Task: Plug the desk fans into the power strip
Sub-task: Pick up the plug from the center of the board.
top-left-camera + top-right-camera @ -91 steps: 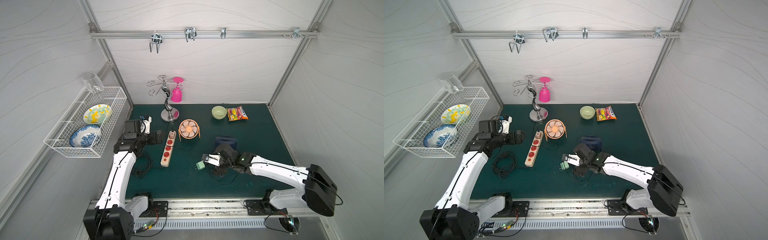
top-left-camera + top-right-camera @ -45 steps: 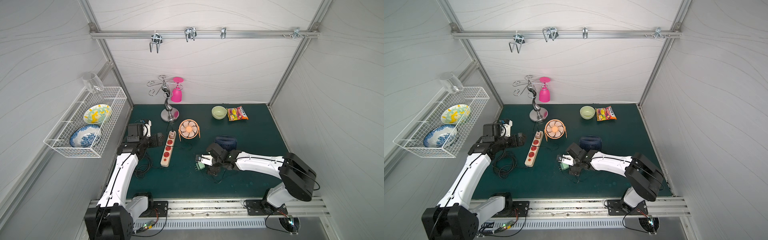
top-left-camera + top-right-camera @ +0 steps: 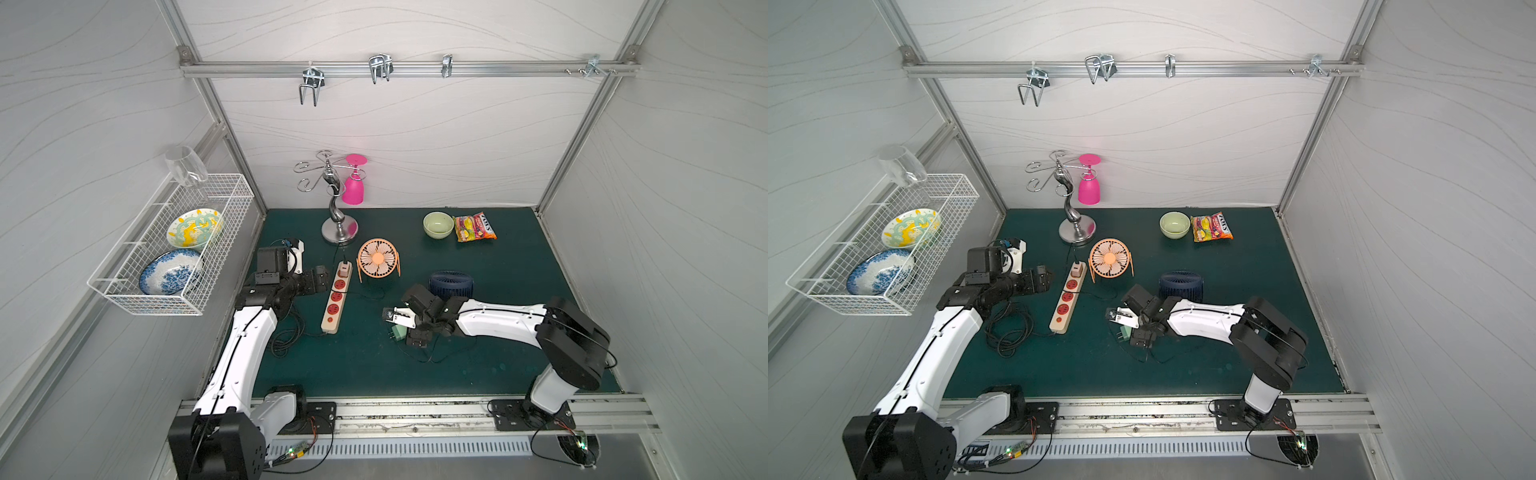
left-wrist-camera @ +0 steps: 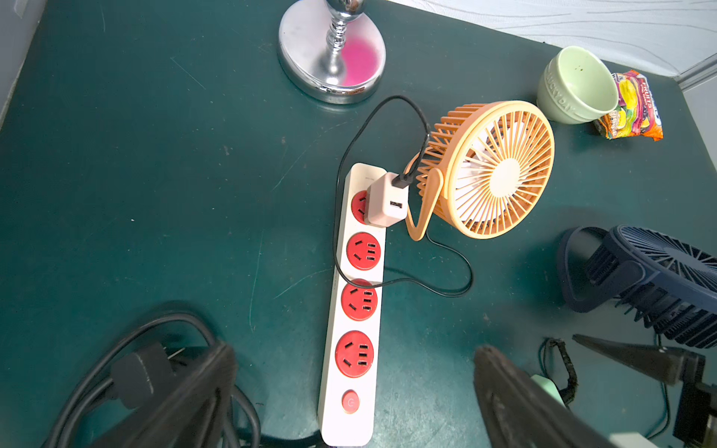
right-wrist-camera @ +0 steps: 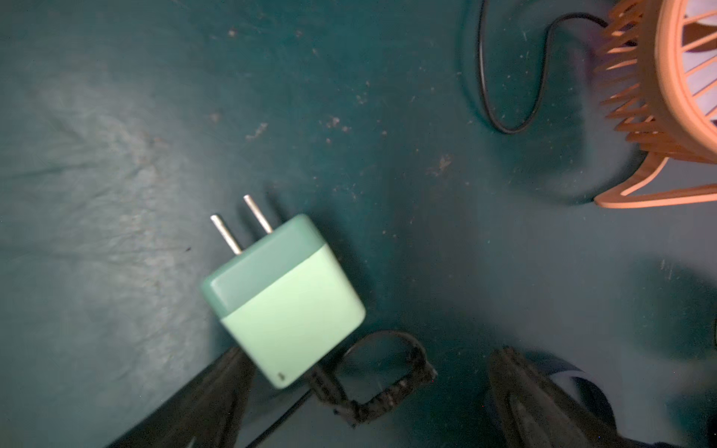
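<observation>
**1. Right gripper** [image 5: 368, 391]: jaws spread wide, grasping nothing, low over the middle of the table [image 3: 519, 257]. One finger [image 5: 211, 395] sits at a corner of the plug; contact cannot be confirmed. Likely lined up to close on it.

**2. Plug** [image 5: 287, 298]: mint-green cube, lying flat, its two prongs level with the table and pointing away from the gripper. It lies off-centre between the jaws, so a grip probably needs recentring. The prongs would have to turn downward for a socket.

**3. Blue fan** [image 3: 451, 284]: just behind the right wrist, mid-table. Judged the fan to be unconnected, its plug being loose.

**4. Power strip** [image 3: 336, 299]: left half of the table, lying front to back, switch at the front end. Three red sockets are free. It is well apart from the plug.

**5. Pink adapter** [image 4: 386, 201]: fills the rear socket, feeding the orange fan [image 3: 377, 258] just beside the strip's rear end. The thin cord [image 4: 368, 286] crosses the strip between the middle sockets, a possible snag.

**6. Left gripper** [image 3: 321, 279]: jaws apart, empty, just beside the strip's left side. Probably stationed to steady it during insertion.

**7. Strip cord** [image 3: 286, 336]: coiled near the left edge, out of the working path.
</observation>
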{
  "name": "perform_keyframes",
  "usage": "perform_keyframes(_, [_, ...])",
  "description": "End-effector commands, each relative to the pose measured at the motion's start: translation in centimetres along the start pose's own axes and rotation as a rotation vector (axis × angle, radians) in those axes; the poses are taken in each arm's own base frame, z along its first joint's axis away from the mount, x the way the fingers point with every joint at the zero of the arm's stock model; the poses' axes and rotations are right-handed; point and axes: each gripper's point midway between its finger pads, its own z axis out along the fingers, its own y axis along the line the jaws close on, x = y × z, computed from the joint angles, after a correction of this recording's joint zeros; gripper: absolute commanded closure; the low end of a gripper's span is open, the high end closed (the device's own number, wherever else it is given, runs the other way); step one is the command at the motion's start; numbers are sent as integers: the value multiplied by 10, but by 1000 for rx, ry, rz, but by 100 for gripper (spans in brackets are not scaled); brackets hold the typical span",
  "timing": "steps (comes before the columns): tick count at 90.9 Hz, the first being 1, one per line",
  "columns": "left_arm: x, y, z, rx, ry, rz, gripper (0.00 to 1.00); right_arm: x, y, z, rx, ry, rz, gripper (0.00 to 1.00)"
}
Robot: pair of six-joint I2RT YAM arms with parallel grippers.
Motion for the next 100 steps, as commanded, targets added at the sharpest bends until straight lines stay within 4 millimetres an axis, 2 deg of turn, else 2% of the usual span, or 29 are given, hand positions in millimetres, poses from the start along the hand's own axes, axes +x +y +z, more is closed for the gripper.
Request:
perform_keyframes(1, [-20, -6, -9, 5, -70, 16, 0, 4, -16, 4, 61, 55, 11, 1])
perform_keyframes(26, [-20, -7, -7, 6, -69, 18, 0, 21, -55, 8, 160, 122, 73, 1])
perform_keyframes(47, [-19, -8, -7, 10, -61, 15, 0, -8, -70, 15, 137, 40, 108, 1])
perform_keyframes(62, [-17, -14, -7, 38, -58, 20, 0, -31, -63, 28, 100, 14, 51, 1])
perform_keyframes(72, [-17, -11, -5, 18, -56, 21, 0, -45, -61, 37, 82, -2, 16, 1])
perform_keyframes(82, [-17, -14, -5, 37, -57, 22, 0, -65, -57, 38, 59, -30, -21, 1])
perform_keyframes(91, [-18, -13, -6, 27, -50, 20, 0, -82, -42, 33, 17, -64, -80, 1])
perform_keyframes(100, [-17, -12, -3, 22, -57, 23, 0, -91, -41, 18, 21, -80, -54, 1])
